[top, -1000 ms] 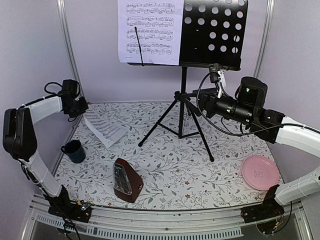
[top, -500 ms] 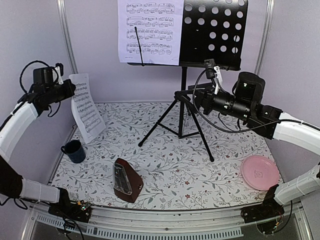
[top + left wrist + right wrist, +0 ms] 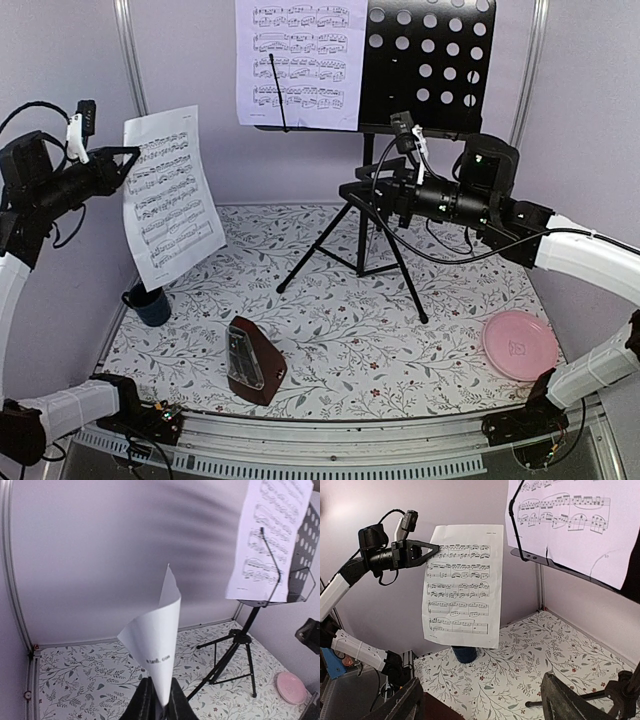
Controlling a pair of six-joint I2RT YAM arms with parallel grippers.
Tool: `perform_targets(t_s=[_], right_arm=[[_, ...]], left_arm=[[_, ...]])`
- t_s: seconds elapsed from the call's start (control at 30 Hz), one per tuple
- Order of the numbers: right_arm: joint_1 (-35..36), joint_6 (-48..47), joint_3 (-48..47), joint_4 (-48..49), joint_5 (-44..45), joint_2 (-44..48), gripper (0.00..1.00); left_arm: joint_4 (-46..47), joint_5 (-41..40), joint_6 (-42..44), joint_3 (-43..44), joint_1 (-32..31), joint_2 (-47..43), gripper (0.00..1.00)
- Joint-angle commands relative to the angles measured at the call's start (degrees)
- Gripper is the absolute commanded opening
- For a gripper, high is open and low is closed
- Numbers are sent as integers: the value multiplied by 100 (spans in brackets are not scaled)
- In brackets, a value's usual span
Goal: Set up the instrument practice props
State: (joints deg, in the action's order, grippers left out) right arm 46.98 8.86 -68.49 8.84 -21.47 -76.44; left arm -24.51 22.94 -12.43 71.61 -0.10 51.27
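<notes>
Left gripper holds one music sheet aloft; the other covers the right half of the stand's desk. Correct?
No. The top external view shows the other sheet on the desk's left half. The left gripper does hold a loose sheet aloft.

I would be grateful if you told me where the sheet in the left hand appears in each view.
Top: sheet at left, held up.
Left wrist: sheet at centre, curled, edge-on.
Right wrist: sheet left of centre, facing the camera.
Shared landmark: the stand.
</notes>
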Motion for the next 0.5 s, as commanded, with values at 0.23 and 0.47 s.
perform_targets(t_s=[0.23,0.47], right_arm=[[101,134,-603,735,-1181,-490,84],[526,165,-1270,777,-1314,-1135,88]], left_arm=[[171,2906,-259,-146,-140,-617,12],[1275,4346,-1215,-475,-191,-759,12]])
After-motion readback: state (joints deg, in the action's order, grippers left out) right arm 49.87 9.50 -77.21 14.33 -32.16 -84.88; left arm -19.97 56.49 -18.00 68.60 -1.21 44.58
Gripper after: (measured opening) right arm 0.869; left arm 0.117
